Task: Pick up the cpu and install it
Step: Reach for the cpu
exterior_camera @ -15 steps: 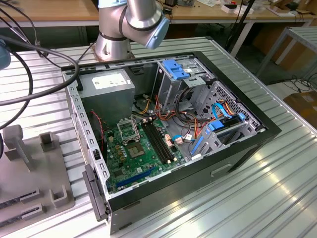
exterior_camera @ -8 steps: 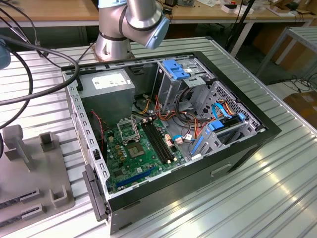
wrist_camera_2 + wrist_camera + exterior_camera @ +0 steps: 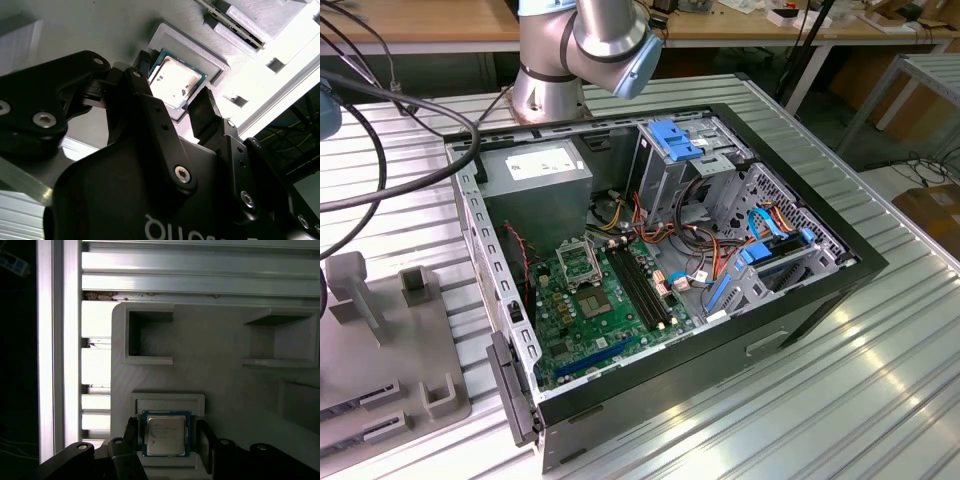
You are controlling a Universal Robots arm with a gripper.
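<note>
Cpu (image 3: 165,435) lies top-up in tray (image 3: 225,405) nest, edges exposed for gripping. Jaws open, flanking it, holding nothing. Exterior view: tray at 8 o'clock of case (image 3: 800,322).

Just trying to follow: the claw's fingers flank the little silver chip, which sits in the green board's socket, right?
No. The claw does flank the cpu, but it sits in a recess of the grey holder, not the board's socket; the first wrist view shows this.
</note>
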